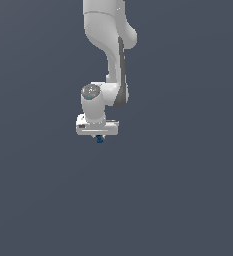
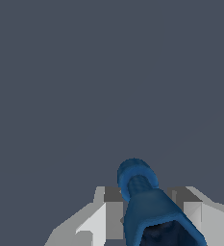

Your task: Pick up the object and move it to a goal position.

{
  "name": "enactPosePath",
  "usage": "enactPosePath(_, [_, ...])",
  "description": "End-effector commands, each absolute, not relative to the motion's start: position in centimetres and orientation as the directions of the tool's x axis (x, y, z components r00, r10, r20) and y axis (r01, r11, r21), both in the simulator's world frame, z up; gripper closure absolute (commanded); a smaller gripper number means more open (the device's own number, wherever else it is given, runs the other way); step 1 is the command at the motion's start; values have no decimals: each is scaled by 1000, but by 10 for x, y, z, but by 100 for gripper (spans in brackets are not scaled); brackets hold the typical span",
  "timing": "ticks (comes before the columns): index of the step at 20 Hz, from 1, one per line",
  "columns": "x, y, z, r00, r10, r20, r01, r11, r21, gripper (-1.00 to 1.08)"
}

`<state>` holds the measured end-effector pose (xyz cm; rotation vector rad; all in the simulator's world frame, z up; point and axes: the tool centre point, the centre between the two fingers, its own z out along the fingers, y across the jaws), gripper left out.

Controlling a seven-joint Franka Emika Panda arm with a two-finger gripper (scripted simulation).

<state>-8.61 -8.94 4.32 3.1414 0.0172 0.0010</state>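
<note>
— Any writing readable?
— None legible. Gripper [image 1: 99,136] clamped on the blue object [image 1: 99,139], pinched between both fingers [image 2: 108,211], seemingly lifted above the grey floor [image 1: 188,200].

Plain dark grey-blue backdrop [image 1: 188,200] all round — no other objs, no visible edges.

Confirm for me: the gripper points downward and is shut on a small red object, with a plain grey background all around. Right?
Not quite: the object is bright blue, not red. The wrist view shows it blue between the fingers, and in the exterior view it peeks out blue under the gripper. The rest holds: the gripper points downward, shut on it, with plain grey all around.
</note>
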Motion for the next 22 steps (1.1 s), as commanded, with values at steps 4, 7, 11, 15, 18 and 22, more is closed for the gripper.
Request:
enactPosePath(4, [-86, -89, 43, 1000, 11, 1, 11, -1000, 0, 108])
enactPosePath(7, [-83, -88, 46, 1000, 11, 1, 11, -1000, 0, 108])
enactPosePath(11, [-73, -85, 54, 1000, 11, 1, 11, -1000, 0, 108])
enactPosePath(15, [-57, -80, 67, 1000, 11, 1, 11, -1000, 0, 108])
enactPosePath(18, [-42, -75, 79, 1000, 11, 1, 11, -1000, 0, 108])
enactPosePath(22, [-18, -68, 99, 1000, 11, 0, 11, -1000, 1, 108])
